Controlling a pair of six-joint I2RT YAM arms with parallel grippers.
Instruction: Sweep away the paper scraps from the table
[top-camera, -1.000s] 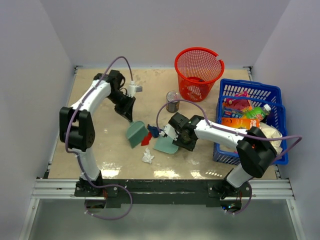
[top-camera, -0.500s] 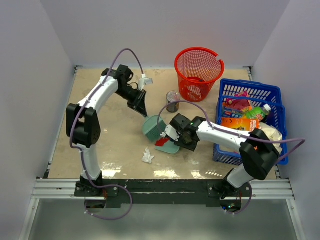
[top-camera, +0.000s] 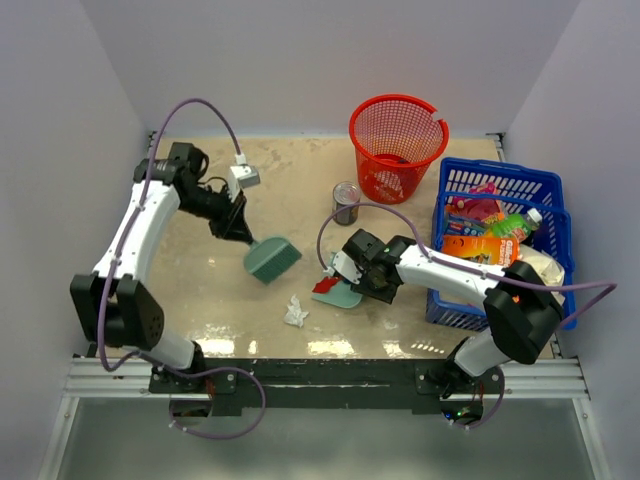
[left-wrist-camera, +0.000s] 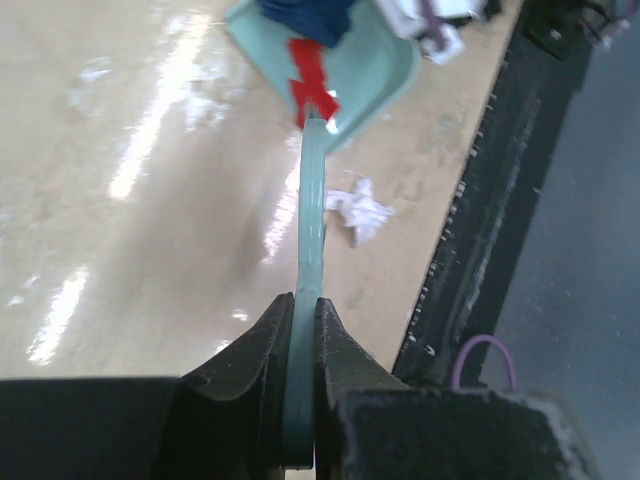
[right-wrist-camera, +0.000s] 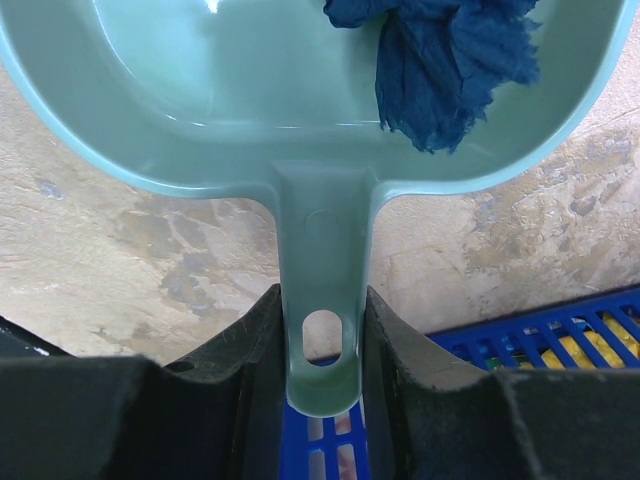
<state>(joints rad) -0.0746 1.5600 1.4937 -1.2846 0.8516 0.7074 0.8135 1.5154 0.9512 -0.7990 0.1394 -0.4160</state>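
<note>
My left gripper (top-camera: 243, 235) is shut on a flat green sweeper (top-camera: 272, 257), which hangs above the table (top-camera: 200, 290) left of centre. In the left wrist view the gripper (left-wrist-camera: 305, 305) clamps the sweeper (left-wrist-camera: 312, 230), seen edge-on. My right gripper (top-camera: 352, 272) is shut on the handle of a green dustpan (top-camera: 338, 294) that lies flat with a red scrap (top-camera: 325, 284) on it. The right wrist view shows the gripper (right-wrist-camera: 322, 300) on the dustpan (right-wrist-camera: 230, 90), with a dark blue scrap (right-wrist-camera: 450, 60) inside. A white scrap (top-camera: 295, 312) lies loose on the table in front of the sweeper, also in the left wrist view (left-wrist-camera: 360, 210).
A red mesh basket (top-camera: 398, 145) stands at the back, with a tin can (top-camera: 346, 203) in front of it. A blue crate (top-camera: 500, 185) of packaged goods stands at the right. The black front rail (left-wrist-camera: 500, 200) runs close in front of the white scrap.
My left arm swept the sweeper right to the dustpan, then drew back to the left. The red and dark blue scraps went from the table onto the dustpan. The dustpan barely moved.
</note>
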